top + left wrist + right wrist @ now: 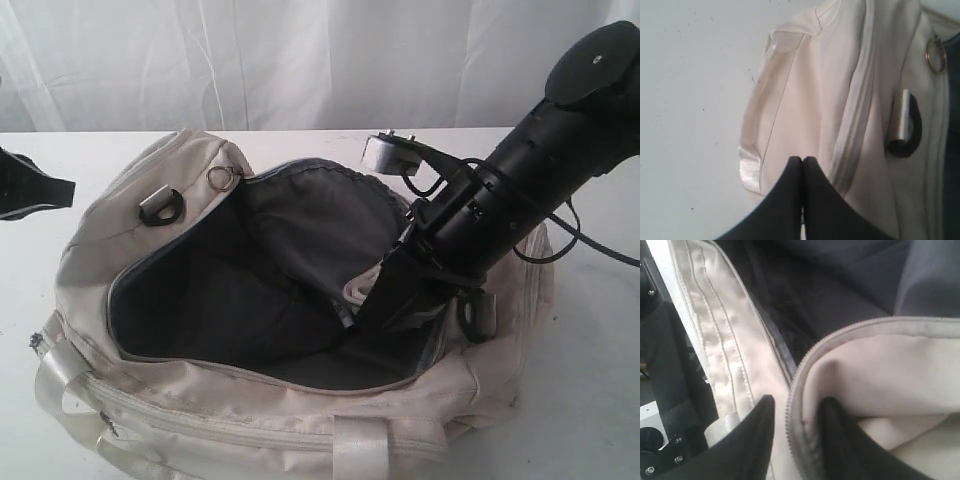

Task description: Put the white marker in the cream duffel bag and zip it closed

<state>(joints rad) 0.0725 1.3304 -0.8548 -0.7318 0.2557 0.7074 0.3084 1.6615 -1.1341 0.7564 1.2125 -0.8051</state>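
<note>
The cream duffel bag (200, 390) lies on the table with its top zipper wide open, showing a dark grey lining (230, 300). My right gripper (385, 290) reaches down into the bag's right end. In the right wrist view its jaws (797, 401) stand apart, astride the pale grey zipper edge (805, 365), with cream fabric (880, 370) beside one finger. My left gripper (68, 188) hovers at the far left, shut and empty, over the bag's cream side (830, 75) near a shiny handle (760, 125). The white marker is hidden.
A metal ring zipper pull (221, 178) and a black buckle (160, 205) sit on the bag's far left top; both also show in the left wrist view, ring (936, 54) and buckle (905, 125). White table (590, 380) surrounds the bag. A white curtain hangs behind.
</note>
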